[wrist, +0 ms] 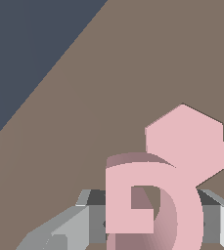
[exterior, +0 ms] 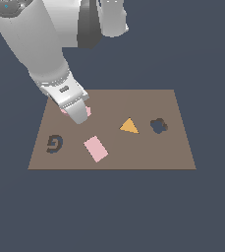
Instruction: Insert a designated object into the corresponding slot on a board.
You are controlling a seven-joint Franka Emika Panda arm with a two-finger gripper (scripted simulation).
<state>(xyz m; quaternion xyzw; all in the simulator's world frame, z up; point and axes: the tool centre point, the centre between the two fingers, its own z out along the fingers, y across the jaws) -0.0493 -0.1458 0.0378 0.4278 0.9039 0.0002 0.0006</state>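
In the wrist view the pink G-shaped piece [wrist: 184, 210] sits between the grey fingers [wrist: 91, 219] of my gripper [wrist: 153, 222], which press against its two sides. The pink hexagon [wrist: 187, 141] lies flat on the brown board [wrist: 133, 73] just beyond it. In the exterior view my gripper [exterior: 79, 117] is low over the board's [exterior: 148, 155] far part toward the exterior view's left, with only slivers of pink showing beside it. The dark G-shaped slot [exterior: 54, 143] is nearer the front, at the exterior view's left, and nothing fills it.
A pink rectangle [exterior: 95, 148] lies on the board between the slot and the board's middle. An orange triangle [exterior: 129, 126] and a dark flower-shaped cutout [exterior: 158, 126] sit toward the exterior view's right. The arm's white links [exterior: 40, 44] rise behind the board.
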